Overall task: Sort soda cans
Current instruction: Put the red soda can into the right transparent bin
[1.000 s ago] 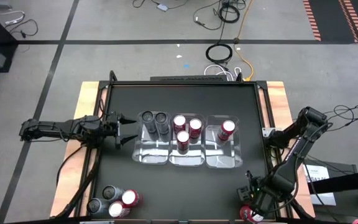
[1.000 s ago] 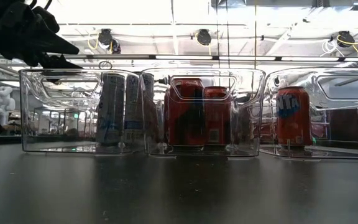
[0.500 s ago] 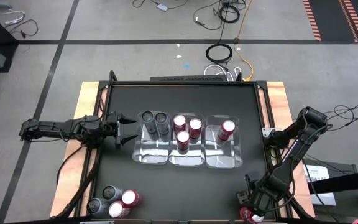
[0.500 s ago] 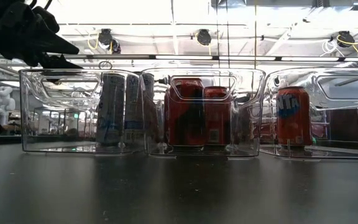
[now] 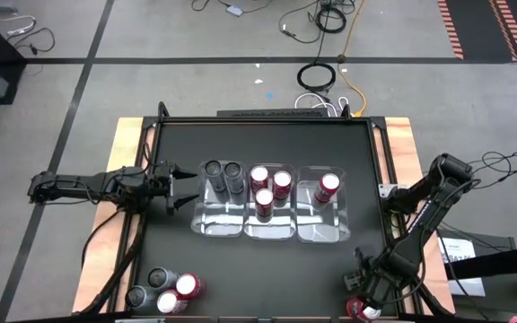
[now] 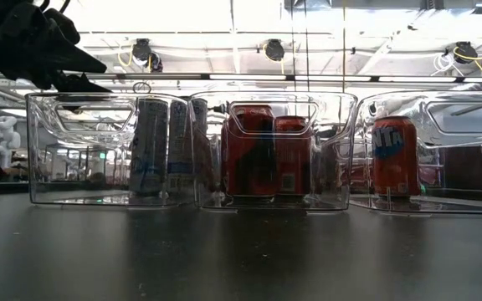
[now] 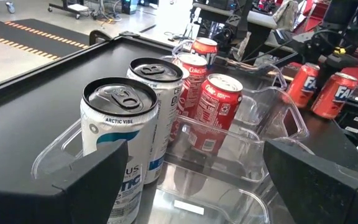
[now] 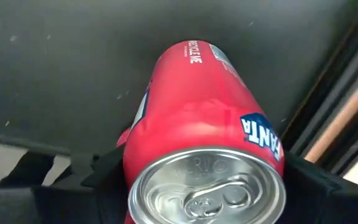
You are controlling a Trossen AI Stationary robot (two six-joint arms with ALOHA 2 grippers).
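A red soda can [image 8: 197,106] stands at the table's near right corner [image 5: 359,310]. My right gripper [image 5: 364,303] points down over it and is shut on it, one finger on each side of its top. My left gripper [image 5: 187,187] hangs open and level at the left, just outside the left clear tray [image 5: 218,229]. That tray holds two grey cans [image 7: 120,124]. The middle tray [image 5: 270,231] holds three red cans [image 5: 267,184]. One red can [image 5: 327,187] stands in the right tray [image 5: 323,235]. Several more cans [image 5: 164,292] stand at the near left corner. My right gripper pinches the red can between its two fingers [image 8: 107,171], by its side wall just below the silver top [image 8: 135,162]. The fingers come from above, pointing steeply down. The can stands upright; its foot is hidden behind its own body.
The table's raised right rim [image 8: 347,106] and near edge run close beside the held can. The three clear trays stand side by side mid-table. Bare black tabletop [image 5: 267,278] lies between the trays and the near edge.
My right gripper has sunk a little over the red can at the near right corner. The left arm and the cans in the trays have kept still.
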